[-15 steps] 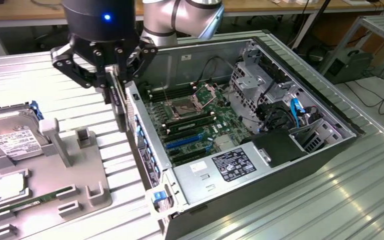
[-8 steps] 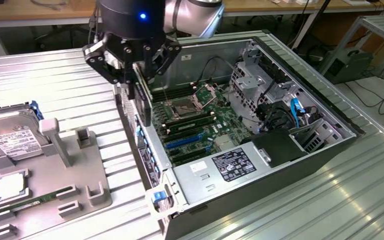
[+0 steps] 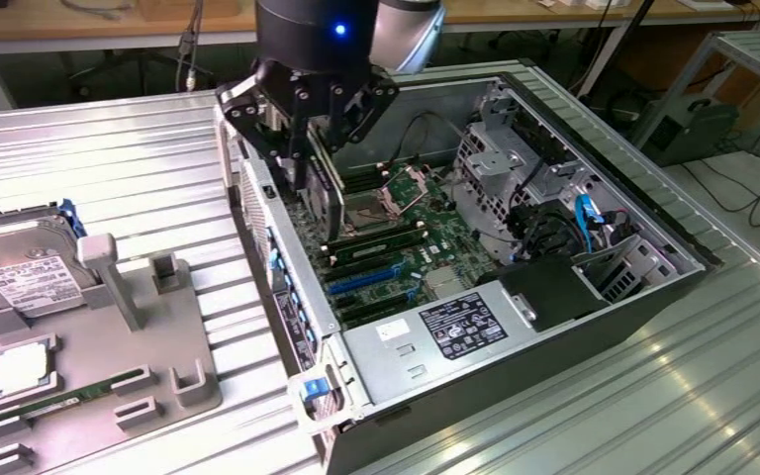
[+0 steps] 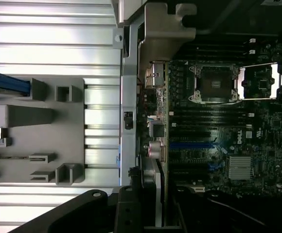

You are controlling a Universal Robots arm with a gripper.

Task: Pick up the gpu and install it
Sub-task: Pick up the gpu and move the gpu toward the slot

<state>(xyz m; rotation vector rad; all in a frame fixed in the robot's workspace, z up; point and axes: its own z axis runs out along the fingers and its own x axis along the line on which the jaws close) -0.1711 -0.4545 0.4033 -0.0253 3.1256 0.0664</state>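
My gripper (image 3: 317, 148) reaches down into the open computer case (image 3: 617, 198) and is shut on the gpu (image 3: 333, 193). The gpu is a thin dark card, held upright on edge. It hangs close to the case's rear wall (image 3: 268, 233), over the motherboard (image 3: 407, 247) and beside the CPU socket (image 3: 400, 193). In the wrist view the gpu (image 4: 158, 189) shows edge-on with its silver bracket, between the black gripper (image 4: 148, 213) links and the board's blue slots (image 4: 192, 144). I cannot tell whether its lower edge touches a slot.
A grey fixture tray (image 3: 155, 336) lies at the exterior view's left. It holds a silver hard drive (image 3: 17, 277), a CPU chip (image 3: 17, 368) and a green memory stick (image 3: 70, 399). Drive cages and cables (image 3: 552, 198) crowd the case's far side. The power supply (image 3: 459, 327) sits at its near end.
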